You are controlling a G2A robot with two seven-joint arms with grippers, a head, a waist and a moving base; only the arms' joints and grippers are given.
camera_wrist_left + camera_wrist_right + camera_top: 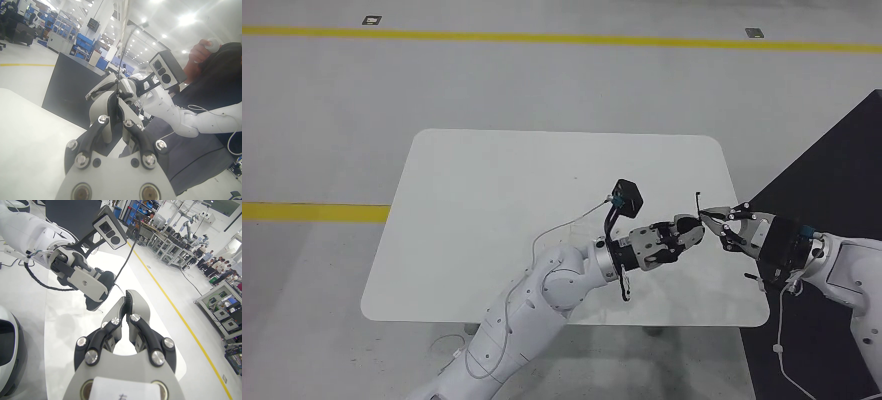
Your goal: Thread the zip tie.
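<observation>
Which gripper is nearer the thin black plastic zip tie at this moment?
Left. The left gripper is shut on the thin black plastic zip tie; the right gripper, also shut, sits just beside it, tips facing the left one's.

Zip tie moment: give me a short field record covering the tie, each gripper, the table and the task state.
zip tie: black, off the table, strap rising from the left gripper
left gripper: jaws shut on the zip tie
right gripper: jaws shut, tips facing the left gripper; the tie's thin end curves to them, grip unclear
table: white, below both grippers
threading: no closed loop seen
</observation>
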